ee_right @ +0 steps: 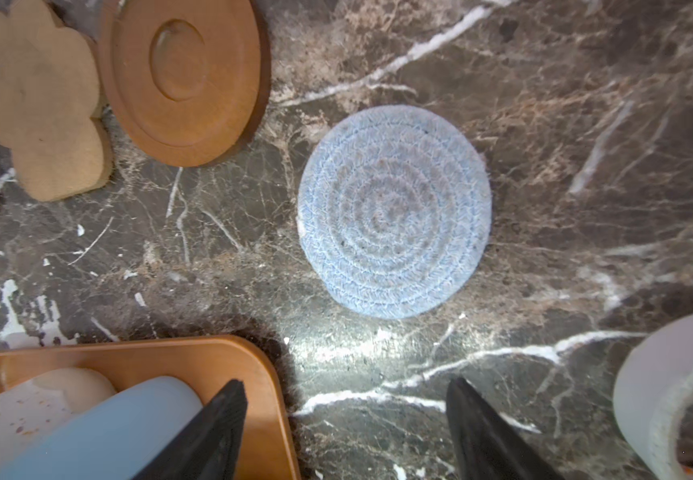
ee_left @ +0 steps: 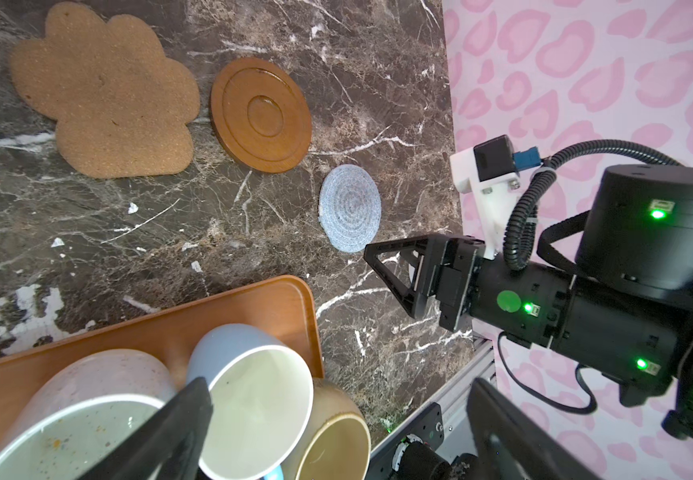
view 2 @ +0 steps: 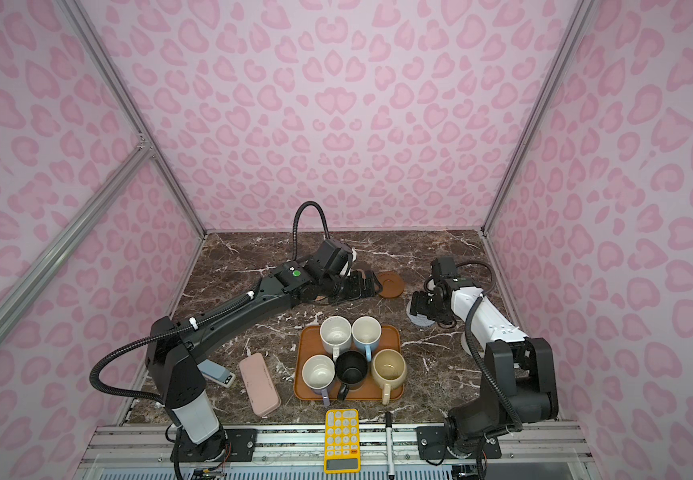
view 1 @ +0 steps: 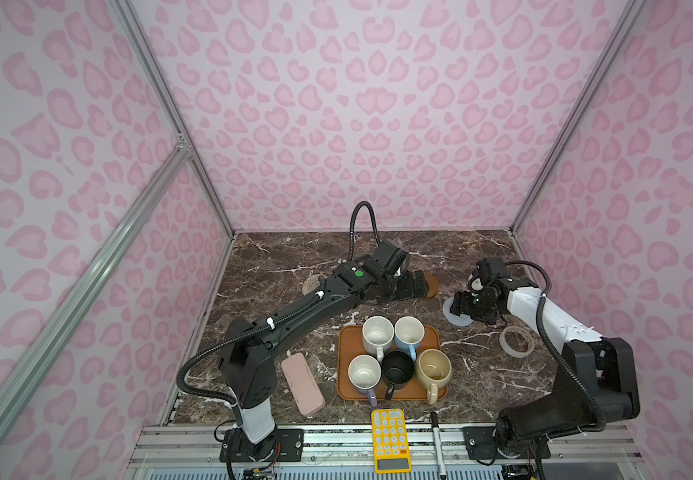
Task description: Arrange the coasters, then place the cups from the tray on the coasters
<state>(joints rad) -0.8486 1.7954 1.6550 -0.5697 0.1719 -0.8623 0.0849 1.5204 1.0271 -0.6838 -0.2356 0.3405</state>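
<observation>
Five cups stand on the orange tray (view 1: 347, 365): speckled white (view 1: 377, 332), light blue (view 1: 409, 331), lavender (view 1: 364, 374), black (view 1: 397, 368) and cream (view 1: 433, 370). The cork paw coaster (ee_left: 103, 91), the wooden disc coaster (ee_left: 261, 114) and the grey-blue coaster (ee_right: 394, 212) lie on the marble behind the tray, and the rattan coaster (view 1: 310, 284) sits further left. My left gripper (view 1: 413, 284) hovers open beside the wooden disc with nothing in it. My right gripper (ee_right: 345, 386) is open and empty, just short of the grey-blue coaster, between the tray corner and the tape roll.
A beige tape roll (view 1: 516, 340) lies right of the tray. A pink case (view 1: 302, 388) lies left of it, near the left arm's base. At the front edge sit a yellow calculator (view 1: 390, 440) and a pen (view 1: 438, 440). Pink patterned walls close three sides.
</observation>
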